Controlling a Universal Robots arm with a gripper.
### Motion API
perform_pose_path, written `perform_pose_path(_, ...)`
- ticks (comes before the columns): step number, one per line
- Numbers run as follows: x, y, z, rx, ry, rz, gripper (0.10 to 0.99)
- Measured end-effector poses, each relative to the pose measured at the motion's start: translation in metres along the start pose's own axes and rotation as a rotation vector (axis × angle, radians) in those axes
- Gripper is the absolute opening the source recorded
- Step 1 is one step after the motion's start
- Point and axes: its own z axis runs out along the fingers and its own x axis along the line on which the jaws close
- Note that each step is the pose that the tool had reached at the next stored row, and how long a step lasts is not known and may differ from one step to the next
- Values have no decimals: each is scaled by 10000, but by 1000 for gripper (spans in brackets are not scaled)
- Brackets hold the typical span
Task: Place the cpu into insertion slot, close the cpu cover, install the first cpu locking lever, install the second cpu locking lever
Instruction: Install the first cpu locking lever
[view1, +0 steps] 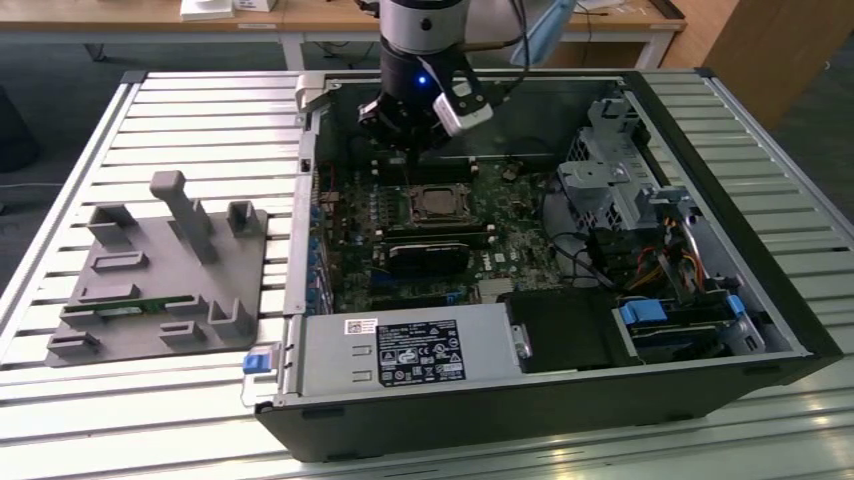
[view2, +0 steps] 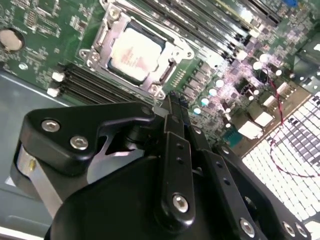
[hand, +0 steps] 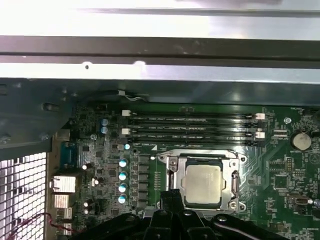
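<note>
Slatted table (view1: 147, 120), open case (view1: 534, 405): end effector (view1: 400, 158) clenched empty, 12 o'clock of cpu (view1: 434, 204), exterior view; skid off cover (hand: 200, 159) could gouge board (hand: 285, 185).

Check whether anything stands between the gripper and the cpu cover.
Nothing visible does. In the first wrist view the gripper hangs close to the cpu cover, which lies over the seated cpu.

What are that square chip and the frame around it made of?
The cpu has a top that looks like pale grey metal, matte and evenly dull. The cpu cover seems to be bare silver steel, glinting along its edges.
</note>
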Motion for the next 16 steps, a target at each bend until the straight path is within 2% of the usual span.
perform_pose_path(5, 84, 31, 13, 1, -97, -7, 106)
perform_pose_path(16, 197, 92, 61, 2, -96, -20, 106)
